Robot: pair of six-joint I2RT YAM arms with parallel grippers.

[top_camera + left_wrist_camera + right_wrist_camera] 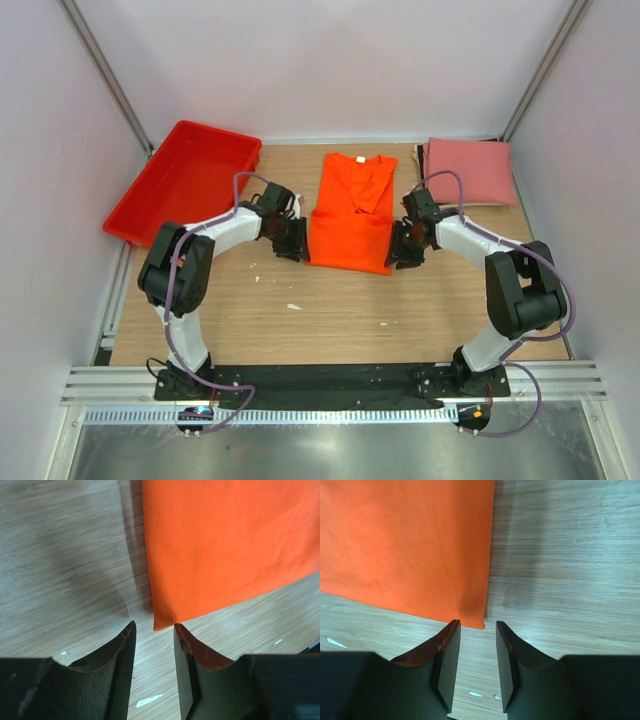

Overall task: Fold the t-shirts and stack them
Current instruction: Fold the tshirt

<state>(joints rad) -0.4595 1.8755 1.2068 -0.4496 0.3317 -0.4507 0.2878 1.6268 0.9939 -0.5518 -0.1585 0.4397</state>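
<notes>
The orange t-shirt [352, 212] lies flat in the middle of the table, folded into a long strip with its collar at the far end. My left gripper [291, 246] is open and empty at the shirt's near left corner [161, 622]. My right gripper [403, 250] is open and empty at the near right corner [479, 622]. Both corners reach just between the fingertips. The pink t-shirt [468, 171] lies folded at the far right.
A red plastic tray [188, 180] sits tilted at the far left. Small white flecks [293, 306] lie on the wooden table [330, 320] near its front. White walls close in both sides and the back.
</notes>
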